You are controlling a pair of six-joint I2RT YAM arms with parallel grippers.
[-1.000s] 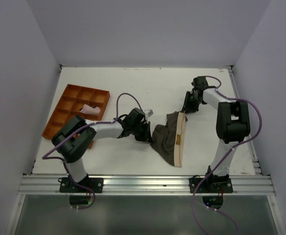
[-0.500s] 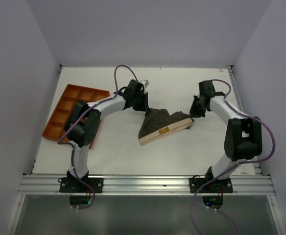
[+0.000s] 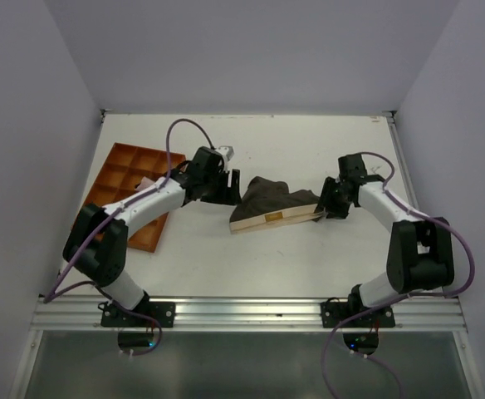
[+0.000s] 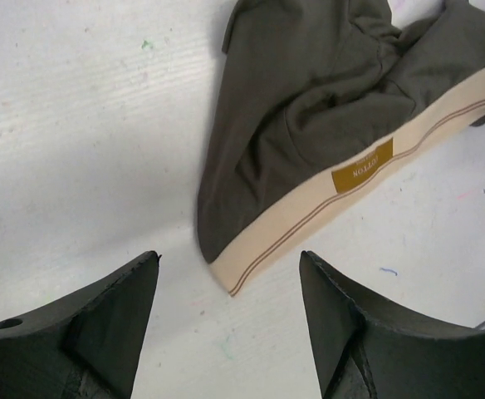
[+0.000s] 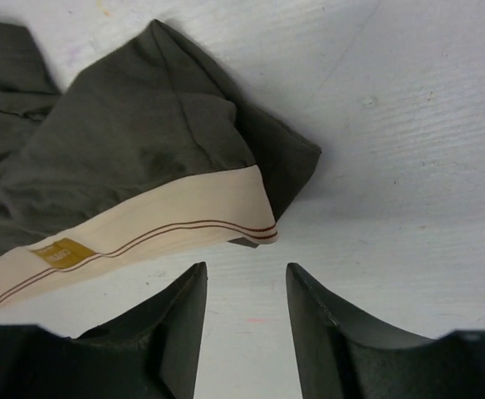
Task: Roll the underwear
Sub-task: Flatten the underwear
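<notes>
The underwear [image 3: 269,199] lies flat on the table's middle, dark brownish-grey with its tan waistband [image 3: 276,219] along the near side. My left gripper [image 3: 232,189] is open at its left end. In the left wrist view the waistband's corner [image 4: 232,283] lies on the table just off the open gripper [image 4: 226,261], held by nothing. My right gripper [image 3: 324,206] is open at the right end. In the right wrist view the waistband's end [image 5: 255,224] lies just ahead of the open gripper [image 5: 246,268], and the dark cloth [image 5: 126,150] spreads beyond.
An orange compartment tray [image 3: 130,162] sits at the left, with my left arm crossing over it. Grey walls close in the table on three sides. A metal rail [image 3: 242,312] runs along the near edge.
The underwear was turned and carried toward the back, its waistband now along the near side. Both grippers have opened and let go of its ends.
</notes>
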